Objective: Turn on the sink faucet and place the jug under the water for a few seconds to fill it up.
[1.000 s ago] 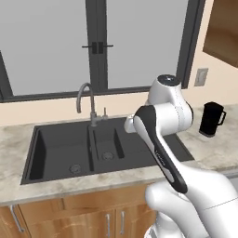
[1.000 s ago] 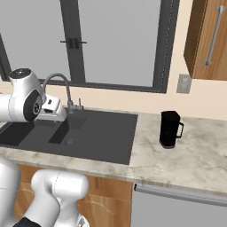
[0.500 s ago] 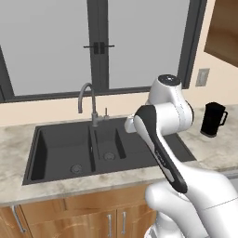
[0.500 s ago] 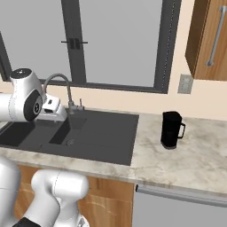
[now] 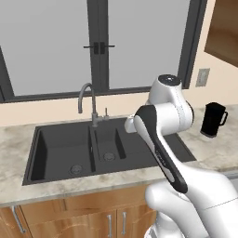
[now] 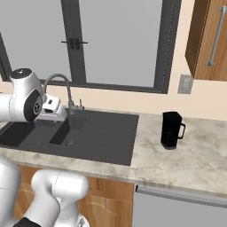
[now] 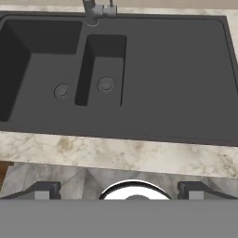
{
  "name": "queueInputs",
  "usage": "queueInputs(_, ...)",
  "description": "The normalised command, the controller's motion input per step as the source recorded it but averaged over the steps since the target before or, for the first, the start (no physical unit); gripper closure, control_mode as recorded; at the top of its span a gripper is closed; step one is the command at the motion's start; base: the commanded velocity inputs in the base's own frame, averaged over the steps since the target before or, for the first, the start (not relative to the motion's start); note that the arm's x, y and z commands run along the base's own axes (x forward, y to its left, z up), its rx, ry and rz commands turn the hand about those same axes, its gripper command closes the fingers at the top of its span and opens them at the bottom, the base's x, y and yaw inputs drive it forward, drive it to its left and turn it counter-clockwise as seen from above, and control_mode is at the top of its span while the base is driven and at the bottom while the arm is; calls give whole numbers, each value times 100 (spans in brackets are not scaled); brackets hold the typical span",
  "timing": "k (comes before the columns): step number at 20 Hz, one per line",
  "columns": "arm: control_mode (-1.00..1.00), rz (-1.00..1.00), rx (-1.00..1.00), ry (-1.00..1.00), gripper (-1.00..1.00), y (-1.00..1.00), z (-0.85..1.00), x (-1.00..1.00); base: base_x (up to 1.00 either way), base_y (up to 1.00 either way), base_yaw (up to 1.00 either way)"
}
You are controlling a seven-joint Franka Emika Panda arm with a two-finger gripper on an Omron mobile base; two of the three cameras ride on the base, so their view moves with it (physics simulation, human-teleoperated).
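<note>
Kitchen window wall behind, marbled surface [image 5: 18, 139] carrying the sink [image 5: 60, 148]. Sink faucet [image 5: 88, 100] sits at the sink's 12 o'clock edge, spout arched over the basins, no water running, so the lever isn't thrown yet. Jug [image 5: 213, 119] stands upright on the surface at roughly 3 o'clock of the sink, well apart from it, handle to the right. Claw [image 7: 119, 190] spread wide, empty, hovering over the front edge and looking down at the basins; likely staged to reach the lever first.
</note>
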Motion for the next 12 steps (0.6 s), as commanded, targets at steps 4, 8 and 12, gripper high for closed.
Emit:
queueInputs(4, -100, 0, 0, 0, -100, 0, 0, 1, 8, 0, 0)
queueInputs(8, -100, 0, 0, 0, -100, 0, 0, 0, 0, 0, 0)
queueInputs(12, -100, 0, 3, 0, -100, 1, 0, 0, 0, 0, 0)
